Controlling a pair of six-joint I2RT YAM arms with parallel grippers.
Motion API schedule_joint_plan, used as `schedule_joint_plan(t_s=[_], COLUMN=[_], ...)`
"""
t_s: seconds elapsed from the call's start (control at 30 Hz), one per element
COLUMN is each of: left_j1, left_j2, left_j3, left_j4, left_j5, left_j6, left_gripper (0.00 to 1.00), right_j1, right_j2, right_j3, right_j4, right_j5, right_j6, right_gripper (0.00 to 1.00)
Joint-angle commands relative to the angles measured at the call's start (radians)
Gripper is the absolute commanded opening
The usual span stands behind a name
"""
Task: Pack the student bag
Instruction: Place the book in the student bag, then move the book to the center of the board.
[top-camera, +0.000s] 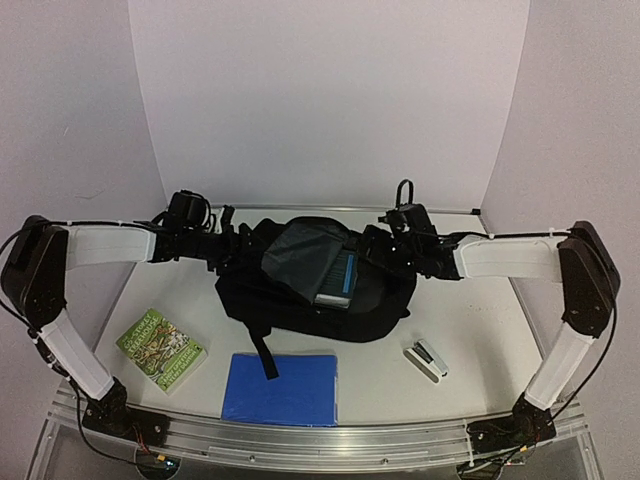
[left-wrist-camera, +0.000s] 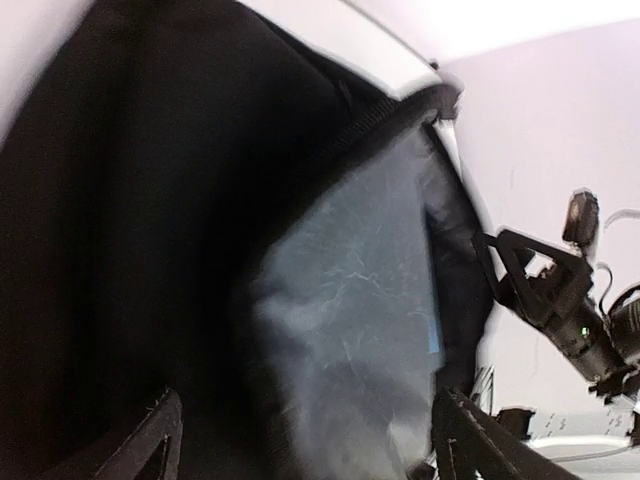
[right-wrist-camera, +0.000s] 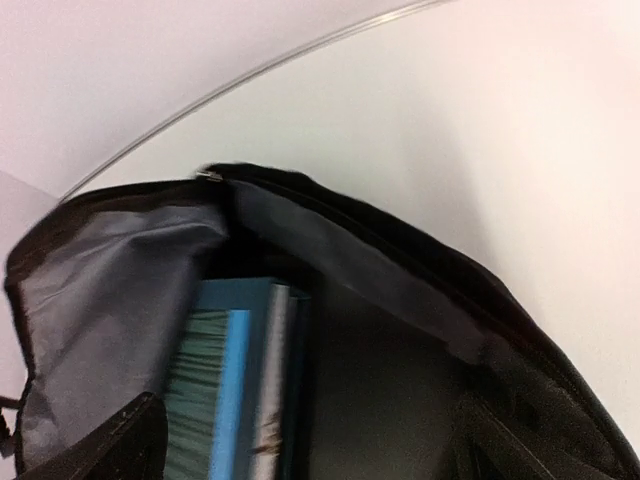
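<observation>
The student bag (top-camera: 300, 310), a black backpack, lies in the middle of the table with its top open and its grey lining (top-camera: 300, 255) folded out. A blue and teal book (top-camera: 338, 277) sits in the opening. My left gripper (top-camera: 238, 248) is at the bag's left rim and my right gripper (top-camera: 380, 245) is at its right rim. In the left wrist view the left gripper (left-wrist-camera: 310, 450) is open wide over black fabric and the grey lining (left-wrist-camera: 350, 300). In the right wrist view the right gripper (right-wrist-camera: 310, 455) is open wide over the opening, with the book (right-wrist-camera: 225, 390) below it.
A green book (top-camera: 160, 347) lies at the front left. A blue folder (top-camera: 281, 388) lies in front of the bag and a stapler (top-camera: 425, 360) at the front right. The right arm's gripper (left-wrist-camera: 560, 300) shows in the left wrist view. White walls enclose the table.
</observation>
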Motion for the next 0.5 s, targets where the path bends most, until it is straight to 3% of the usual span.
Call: schedule_joint_plan(t_s=[0.0, 0.27, 0.47], left_j1=[0.078, 0.297, 0.465], left_j2=[-0.187, -0.386, -0.451], left_j3=[-0.075, -0.225, -0.342], left_j4=[-0.096, -0.391, -0.506], left_j5=[-0.101, -0.255, -0.375], left_j6=[0.012, -0.069, -0.177], left_gripper=[0.95, 1.0, 1.0], right_j1=[0.002, 0.073, 0.13], right_j2=[-0.15, -0.2, -0.141], right_j3=[0.033, 0.039, 0.05], right_j4=[0.027, 0.08, 0.145], right_j5=[-0.111, -0.259, -0.3], right_j6=[-0.124, -0.131, -0.102], right_gripper=[0.98, 0.98, 0.98])
